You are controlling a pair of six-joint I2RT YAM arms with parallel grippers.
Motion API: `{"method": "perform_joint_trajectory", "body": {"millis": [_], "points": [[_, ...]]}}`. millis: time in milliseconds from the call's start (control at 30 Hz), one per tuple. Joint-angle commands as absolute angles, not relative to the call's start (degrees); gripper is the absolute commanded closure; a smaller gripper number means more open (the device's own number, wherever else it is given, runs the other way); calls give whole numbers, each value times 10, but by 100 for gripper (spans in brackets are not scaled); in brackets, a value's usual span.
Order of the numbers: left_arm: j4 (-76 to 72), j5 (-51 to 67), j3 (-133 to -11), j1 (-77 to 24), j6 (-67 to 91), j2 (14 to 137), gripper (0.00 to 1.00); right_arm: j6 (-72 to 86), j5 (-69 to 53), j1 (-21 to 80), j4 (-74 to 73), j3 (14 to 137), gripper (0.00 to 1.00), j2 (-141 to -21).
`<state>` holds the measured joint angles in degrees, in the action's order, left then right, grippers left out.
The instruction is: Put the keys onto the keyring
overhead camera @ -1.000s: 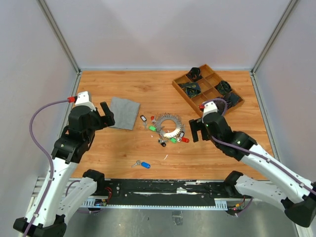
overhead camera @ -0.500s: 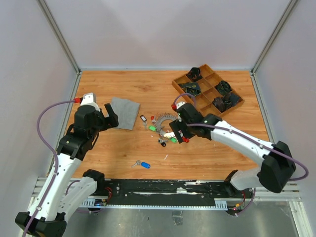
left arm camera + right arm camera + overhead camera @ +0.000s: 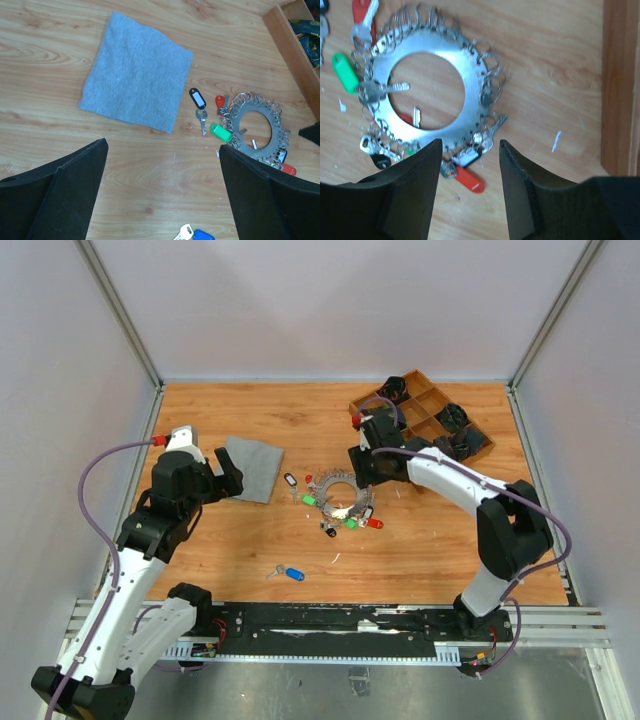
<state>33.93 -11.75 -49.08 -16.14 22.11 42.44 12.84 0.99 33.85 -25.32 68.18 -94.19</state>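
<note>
Nearest, a small silver key with a blue oval tag [image 3: 290, 573] lies loose on the wood, unthreaded. Further out rests the flat silver keyring [image 3: 472, 90], crowded with keys, with a black-tagged key [image 3: 198, 98] apparently loose just beside it. Above its far edge the right gripper [image 3: 470, 145] hovers half-spread and empty. The left gripper [image 3: 162, 147] gapes wide.

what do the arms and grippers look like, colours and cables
Both the left arm and right arm have white links with black joints. A purple cable loops along each, ending in a red plug at the wrist. The left gripper and right gripper have broad matte black fingers.
</note>
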Motion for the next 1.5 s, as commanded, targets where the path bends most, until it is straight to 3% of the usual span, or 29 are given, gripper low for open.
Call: {"method": "perform_joint_trajectory", "body": {"millis": [0, 333, 867, 1467], "points": [[320, -106, -485, -157, 213, 422, 0, 122, -38, 311, -224, 743, 51, -988], [320, -102, -485, -157, 213, 428, 1, 95, -73, 320, -247, 885, 69, -1121], [318, -98, -485, -157, 211, 432, 1, 48, -44, 358, -331, 1035, 78, -1255], [318, -98, -485, -157, 211, 433, 2, 48, -8, 366, -377, 1073, 85, -1303]]}}
